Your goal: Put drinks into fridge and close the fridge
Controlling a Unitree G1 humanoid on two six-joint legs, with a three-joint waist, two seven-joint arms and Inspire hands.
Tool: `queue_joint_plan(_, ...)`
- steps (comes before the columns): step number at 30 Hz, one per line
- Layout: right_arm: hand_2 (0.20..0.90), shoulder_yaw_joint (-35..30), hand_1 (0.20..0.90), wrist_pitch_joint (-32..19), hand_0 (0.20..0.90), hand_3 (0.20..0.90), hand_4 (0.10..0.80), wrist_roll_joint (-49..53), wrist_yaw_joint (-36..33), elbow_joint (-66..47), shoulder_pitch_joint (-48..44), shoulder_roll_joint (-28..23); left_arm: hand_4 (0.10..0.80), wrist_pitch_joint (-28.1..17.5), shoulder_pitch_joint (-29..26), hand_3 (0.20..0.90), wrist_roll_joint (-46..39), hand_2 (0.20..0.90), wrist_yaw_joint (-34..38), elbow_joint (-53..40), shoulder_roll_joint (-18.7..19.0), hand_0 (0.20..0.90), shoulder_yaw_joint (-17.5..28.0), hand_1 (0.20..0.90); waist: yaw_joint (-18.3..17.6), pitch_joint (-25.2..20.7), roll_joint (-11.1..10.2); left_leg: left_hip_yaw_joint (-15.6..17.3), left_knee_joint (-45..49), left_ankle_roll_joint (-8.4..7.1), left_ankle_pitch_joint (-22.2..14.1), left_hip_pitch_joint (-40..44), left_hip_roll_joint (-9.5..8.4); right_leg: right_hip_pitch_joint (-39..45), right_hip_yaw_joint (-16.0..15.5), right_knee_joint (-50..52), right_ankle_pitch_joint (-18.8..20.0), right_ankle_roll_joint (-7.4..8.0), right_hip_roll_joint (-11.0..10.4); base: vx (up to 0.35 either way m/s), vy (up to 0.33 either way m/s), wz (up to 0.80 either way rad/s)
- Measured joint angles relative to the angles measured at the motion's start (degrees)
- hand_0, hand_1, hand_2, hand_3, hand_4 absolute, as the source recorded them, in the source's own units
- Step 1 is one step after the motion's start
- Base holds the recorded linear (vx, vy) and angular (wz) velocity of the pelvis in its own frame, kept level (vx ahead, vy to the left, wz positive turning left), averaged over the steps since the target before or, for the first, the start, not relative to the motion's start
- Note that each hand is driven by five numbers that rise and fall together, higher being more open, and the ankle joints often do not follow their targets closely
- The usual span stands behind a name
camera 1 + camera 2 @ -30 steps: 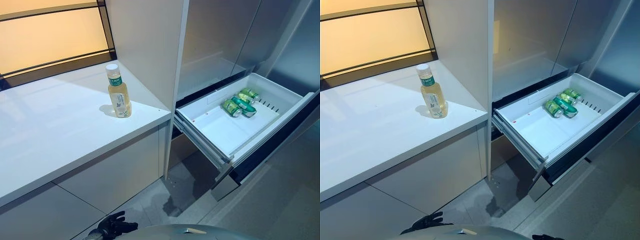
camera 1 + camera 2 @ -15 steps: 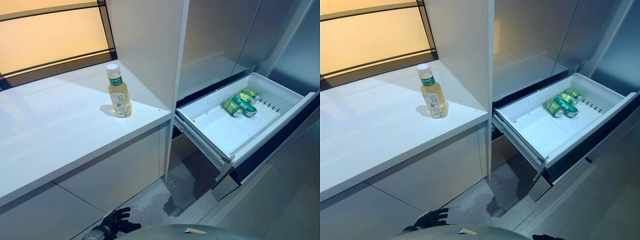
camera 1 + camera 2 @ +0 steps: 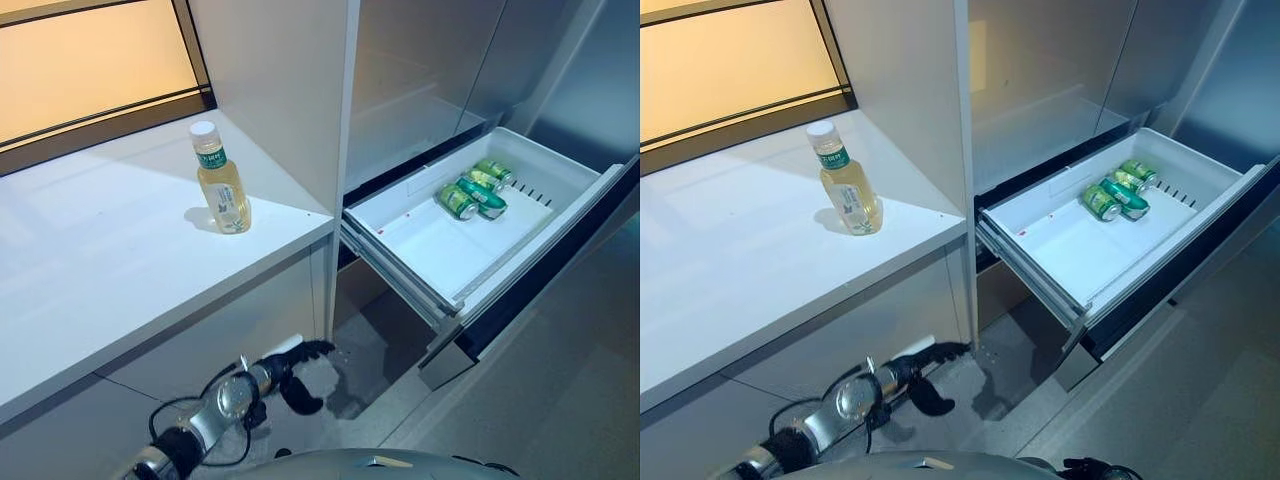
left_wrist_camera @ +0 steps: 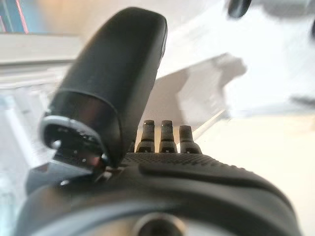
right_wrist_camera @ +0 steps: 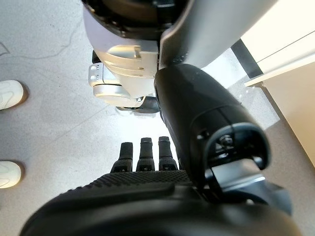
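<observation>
A clear bottle of pale yellow drink (image 3: 222, 180) with a white cap and green label stands upright on the white counter (image 3: 100, 260), near its right end. The fridge drawer (image 3: 450, 250) is pulled out to the right, with green cans (image 3: 472, 190) lying at its back. My left hand (image 3: 292, 372) is open and empty, held in front of the cabinet below the counter, well under the bottle; its straight fingers show in the left wrist view (image 4: 162, 135). My right hand (image 5: 142, 182) is open and empty, hanging over the floor.
A tall white panel (image 3: 290, 90) stands between the counter and the fridge. The grey fridge doors (image 3: 430, 70) above the drawer are shut. A person's white shoes (image 5: 7, 93) stand on the grey floor by my right side.
My left arm has risen from the bottom edge and reached forward in front of the cabinet. The camera has shifted a little. The bottle, drawer and cans have not moved.
</observation>
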Motion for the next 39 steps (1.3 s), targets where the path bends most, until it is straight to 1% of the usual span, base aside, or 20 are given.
queue_joint_plan(1,0.900,-0.01,0.900,-0.06,0.900,0.900,0.800,-0.02,0.05,0.00,-0.09,-0.16,0.800,0.51,-1.74,0.900,0.04,0.900,-0.32,-2.90,2.10,0.900,-0.62,0.900,-0.03,0.14,0.20,-0.21,-0.01,0.00,0.00,-0.06,-0.01,0.03,-0.04,-0.06,0.00,0.00,0.01,0.002,0.016,0.04)
queue_joint_plan(3,0.900,-0.02,0.900,-0.09,0.900,0.900,0.800,-0.08,0.04,0.05,-0.20,-0.47,0.800,0.41,-3.98,0.900,0.04,0.900,-0.37,-5.79,4.18,0.900,-0.94,0.900,-0.02,0.34,0.62,-0.33,-0.02,0.00,0.00,-0.05,-0.03,0.11,-0.14,-0.10,0.00,0.00,0.00,0.001,0.013,0.02)
queue_joint_plan(5,0.900,-0.02,0.900,-0.27,0.900,0.900,0.800,-0.34,-0.07,0.40,-0.38,-0.51,0.800,0.38,-5.52,0.900,0.03,0.900,-0.46,-8.38,5.61,0.900,-1.10,0.900,0.02,0.42,0.99,-0.42,0.03,-0.01,0.01,-0.07,-0.04,0.15,-0.23,-0.13,0.00,0.00,0.01,0.000,0.000,0.00)
queue_joint_plan(7,0.900,-0.04,0.900,-0.85,0.900,0.900,0.800,-0.44,-0.19,1.02,-0.51,-0.51,0.800,0.38,-6.47,0.900,0.02,0.900,0.06,-10.52,6.22,0.900,-1.64,0.900,0.16,0.33,1.14,-0.49,-0.02,-0.01,0.01,-0.14,-0.03,0.13,-0.29,-0.15,0.00,0.00,0.04,-0.039,-0.008,0.02)
queue_joint_plan(10,0.900,-0.11,0.900,-1.40,0.900,0.900,0.800,-0.47,-0.44,1.21,-0.47,-0.44,0.800,0.22,-5.91,0.900,0.06,0.900,-0.01,-18.25,7.82,0.900,-1.59,0.900,0.55,0.35,1.26,-0.83,-0.01,-0.05,0.04,-0.51,-0.04,0.07,-0.57,-0.16,0.00,0.00,0.03,-0.060,-0.001,0.05)
queue_joint_plan(12,0.900,-0.14,0.900,-2.05,0.900,0.900,0.800,-0.44,-1.31,1.01,0.29,-0.27,0.800,-0.77,-5.28,0.900,0.03,0.900,-0.84,-26.19,10.07,0.900,-1.32,0.900,0.69,0.36,1.29,-2.01,-0.01,-0.07,0.24,-1.08,-0.16,0.02,-1.73,-0.18,-0.02,0.00,-0.03,-0.041,-0.009,0.21)
queue_joint_plan(13,0.900,-0.14,0.900,-2.29,0.900,0.900,0.800,-0.40,-1.66,1.00,0.63,-0.21,0.800,-1.42,-5.10,0.900,-0.07,0.900,-1.24,-28.51,10.59,0.900,-0.96,0.900,1.24,0.42,1.39,-2.19,0.01,-0.07,0.32,-1.12,-0.19,0.02,-1.84,-0.18,-0.03,0.00,-0.03,0.000,-0.017,0.17)
queue_joint_plan(15,0.900,-0.14,0.900,-2.44,0.900,0.900,0.800,-0.28,-2.50,1.01,1.00,-0.13,0.800,-2.57,-3.55,0.900,-1.34,0.900,-3.80,-34.27,11.41,0.900,1.69,0.900,1.95,0.51,1.54,-2.59,-0.04,-0.12,0.39,-1.12,-0.18,0.17,-2.28,-0.22,-0.05,0.00,0.00,-0.009,-0.013,0.08)
queue_joint_plan(16,0.900,-0.14,0.900,-2.51,0.900,0.900,0.800,-0.23,-2.73,1.02,1.09,-0.07,0.800,-2.80,-3.49,0.900,-2.29,0.900,-4.29,-35.13,11.58,0.900,1.98,0.900,1.93,0.53,1.58,-2.78,-0.03,-0.14,0.44,-1.12,-0.20,0.16,-2.34,-0.21,-0.05,0.00,0.01,-0.010,-0.020,0.17)
queue_joint_plan(17,0.900,-0.20,0.900,-2.56,0.900,0.900,0.800,0.18,-3.00,0.96,1.10,-0.09,0.800,-3.48,-3.19,0.900,-4.55,0.900,-6.14,-37.07,11.75,0.900,3.37,0.900,2.75,0.65,1.82,-3.23,-0.04,-0.15,0.67,-1.19,-0.26,0.22,-2.94,-0.24,-0.07,0.00,0.01,0.022,-0.022,0.15)
queue_joint_plan(19,0.900,-0.26,0.900,-2.62,0.900,0.900,0.800,0.42,-3.27,0.76,1.45,-0.12,0.800,-3.76,-2.38,0.900,-7.13,0.900,-8.25,-40.47,12.39,0.900,5.48,0.900,3.17,0.70,1.92,-3.65,-0.04,-0.20,0.89,-1.31,-0.25,0.27,-3.26,-0.22,-0.07,0.00,0.05,0.012,-0.018,0.14)
queue_joint_plan(21,0.900,-0.24,0.900,-2.61,0.900,0.900,0.800,0.75,-3.79,0.75,1.91,-0.17,0.800,-3.82,-2.30,0.900,-11.66,0.900,-9.72,-42.89,13.20,0.900,6.76,0.900,3.91,0.62,2.06,-3.89,-0.04,-0.22,1.01,-1.41,-0.24,0.28,-3.43,-0.22,-0.06,-0.01,0.11,-0.007,-0.017,0.08)
queue_joint_plan(27,0.900,-0.22,0.900,-2.67,0.900,0.900,0.800,1.66,-3.80,0.65,2.33,-0.23,0.800,-3.80,-2.04,0.900,-17.80,0.900,-10.70,-45.32,13.42,0.900,9.76,0.900,4.60,0.60,2.08,-4.97,0.01,-0.13,1.30,-1.97,-0.54,0.10,-4.10,-0.21,-0.05,-0.03,-0.01,-0.006,-0.015,0.08)
queue_joint_plan(31,0.900,-0.18,0.900,-2.65,0.900,0.900,0.800,2.02,-3.80,0.40,2.47,-0.24,0.800,-4.09,-2.01,0.900,-23.47,0.900,-10.13,-46.82,13.15,0.900,14.14,0.900,4.81,0.67,1.96,-5.15,0.22,-0.02,1.38,-2.11,-0.76,0.17,-4.33,-0.20,-0.06,-0.01,-0.19,-0.003,-0.007,0.03)
queue_joint_plan(34,0.900,-0.22,0.900,-2.74,0.900,0.900,0.800,2.45,-3.79,0.34,2.71,-0.22,0.800,-6.11,-2.00,0.900,-25.63,0.900,-8.60,-46.82,12.03,0.900,17.19,0.900,5.20,0.71,1.88,-5.28,0.20,-0.02,1.39,-2.11,-0.72,0.23,-4.48,-0.21,-0.06,-0.01,-0.13,0.000,0.000,0.00)
queue_joint_plan(37,0.900,-0.22,0.900,-3.13,0.900,0.900,0.800,2.45,-3.79,0.36,2.97,-0.22,0.800,-9.64,-2.00,0.900,-26.69,0.900,-6.66,-46.89,10.54,0.900,20.40,0.900,5.97,0.70,1.85,-5.41,0.17,-0.04,1.41,-2.06,-0.72,0.26,-4.59,-0.21,-0.06,-0.01,-0.12,0.000,0.000,0.00)
queue_joint_plan(39,0.900,-0.22,0.900,-3.25,0.900,0.900,0.800,2.44,-3.79,0.37,3.10,-0.18,0.800,-11.40,-1.99,0.900,-27.85,0.900,-5.58,-47.40,10.19,0.900,21.96,0.900,6.08,0.69,1.72,-5.50,0.20,-0.02,1.43,-2.07,-0.74,0.27,-4.62,-0.21,-0.06,-0.01,-0.13,0.000,0.000,0.00)
